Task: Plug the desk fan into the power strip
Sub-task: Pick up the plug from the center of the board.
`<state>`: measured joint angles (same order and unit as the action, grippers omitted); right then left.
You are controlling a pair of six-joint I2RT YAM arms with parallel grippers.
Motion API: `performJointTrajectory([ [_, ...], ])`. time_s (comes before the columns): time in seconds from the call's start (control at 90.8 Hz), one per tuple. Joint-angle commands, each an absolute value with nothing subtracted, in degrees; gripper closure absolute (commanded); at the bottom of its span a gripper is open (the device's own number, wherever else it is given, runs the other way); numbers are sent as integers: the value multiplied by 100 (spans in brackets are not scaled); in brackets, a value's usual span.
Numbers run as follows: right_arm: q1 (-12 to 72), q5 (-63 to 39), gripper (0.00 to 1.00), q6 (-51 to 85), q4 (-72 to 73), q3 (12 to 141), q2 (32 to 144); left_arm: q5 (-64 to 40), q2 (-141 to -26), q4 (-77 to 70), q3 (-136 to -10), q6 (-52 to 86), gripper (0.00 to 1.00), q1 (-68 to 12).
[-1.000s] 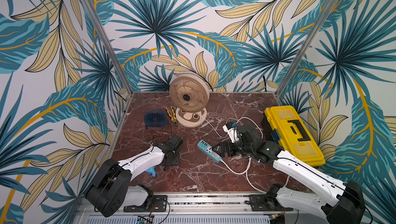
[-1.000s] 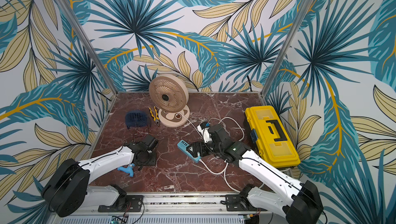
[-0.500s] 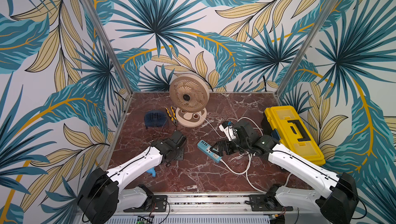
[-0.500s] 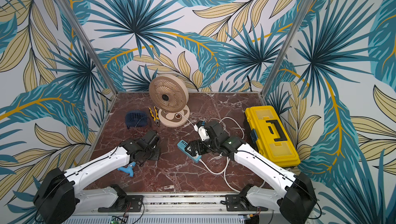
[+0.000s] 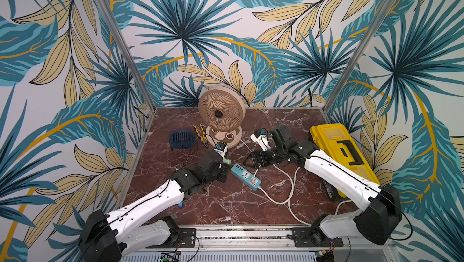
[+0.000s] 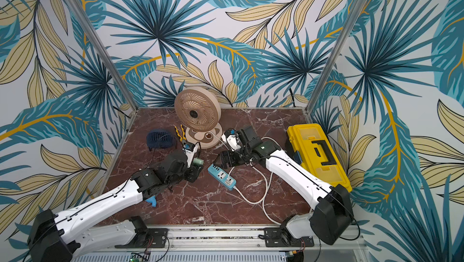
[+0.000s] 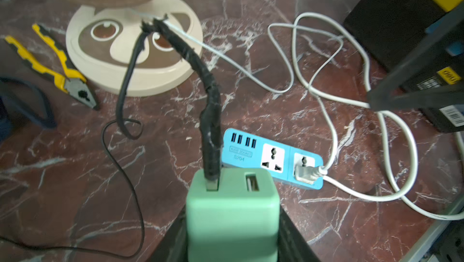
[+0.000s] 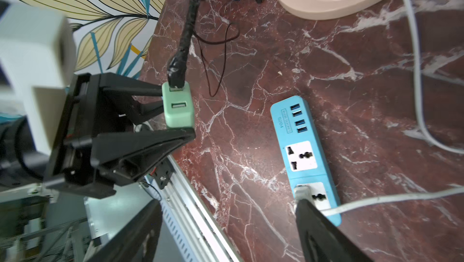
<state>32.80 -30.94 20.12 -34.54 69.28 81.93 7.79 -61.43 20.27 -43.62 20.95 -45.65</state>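
Red-brown marble tabletop [image 5: 226, 210], leaf-print walls [image 5: 175, 22] all round. The power strip [image 5: 245, 176] lies mid-table (white plug [image 7: 305, 174] in one socket). Left gripper [image 8: 177, 112] pinches a green adapter [image 7: 232, 210] near it; right gripper [image 8: 229, 201] is spread wide.

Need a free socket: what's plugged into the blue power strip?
A white plug fills the end socket of the power strip; the middle socket and USB ports are empty. Its prongs are hidden.

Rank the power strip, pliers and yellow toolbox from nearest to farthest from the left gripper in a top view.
In a top view:
1. Power strip, right beside the left gripper.
2. Pliers, farther back by the base of the beige fan.
3. Yellow toolbox, far over on the right side.
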Motion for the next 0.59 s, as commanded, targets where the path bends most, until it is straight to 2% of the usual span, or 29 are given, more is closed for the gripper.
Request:
performJointTrajectory([
  [0.0, 3157, -4005, 21, 1934, -3690, 7328, 8454, 868, -5997, 1069, -4120, 1634, 100, -4669],
  [0.121, 3136, -4477, 28, 1927, -3787, 7649, 8737, 843, -5985, 606, -3944, 1389, 100, -4777],
  [0.297, 3112, -4633, 35, 1952, -3959, 8017, 9051, 957, -5970, 334, -3844, 1113, 100, -5037],
  [0.584, 3173, -4924, 46, 1957, -3872, 7951, 9273, 1131, -6018, 210, -3771, 1021, 100, -5306],
])
